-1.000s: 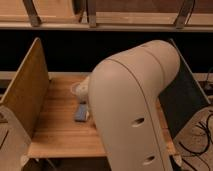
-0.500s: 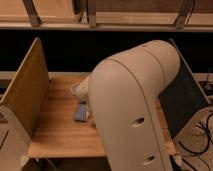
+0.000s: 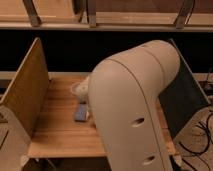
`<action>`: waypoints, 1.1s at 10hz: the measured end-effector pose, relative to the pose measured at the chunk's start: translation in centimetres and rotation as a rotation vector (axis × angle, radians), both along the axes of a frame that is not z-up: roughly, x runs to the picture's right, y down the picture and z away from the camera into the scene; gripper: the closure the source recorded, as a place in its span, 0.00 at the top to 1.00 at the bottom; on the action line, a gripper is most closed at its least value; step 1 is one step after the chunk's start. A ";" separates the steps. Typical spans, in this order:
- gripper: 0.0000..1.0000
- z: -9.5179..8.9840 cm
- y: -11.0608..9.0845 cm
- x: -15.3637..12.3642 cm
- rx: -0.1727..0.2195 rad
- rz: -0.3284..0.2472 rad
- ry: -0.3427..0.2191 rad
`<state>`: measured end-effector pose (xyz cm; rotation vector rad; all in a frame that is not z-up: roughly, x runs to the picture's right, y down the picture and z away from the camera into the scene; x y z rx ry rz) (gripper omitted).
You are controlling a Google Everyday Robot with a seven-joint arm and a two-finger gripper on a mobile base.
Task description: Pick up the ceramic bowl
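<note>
The ceramic bowl is hidden from view; no reddish-orange bowl shows. My large pale arm fills the middle of the camera view and covers most of the wooden table. The gripper is out of sight behind the arm. A small whitish cup peeks out at the arm's left edge. A flat blue-grey pad lies on the table just in front of the cup.
A wooden side panel stands upright along the table's left side. A dark panel stands on the right. A shelf rail runs across the back. Cables lie on the floor at lower right.
</note>
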<state>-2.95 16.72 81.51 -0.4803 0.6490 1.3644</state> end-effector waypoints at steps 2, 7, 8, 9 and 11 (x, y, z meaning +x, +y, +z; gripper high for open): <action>0.80 0.0 0.0 0.0 0.000 0.000 0.000; 0.80 0.2 -1.3 0.9 0.030 0.027 0.032; 0.80 0.3 -2.1 1.6 0.048 0.041 0.056; 0.80 0.7 -3.5 2.6 0.085 0.056 0.092; 0.80 1.5 -5.8 3.8 0.149 0.060 0.132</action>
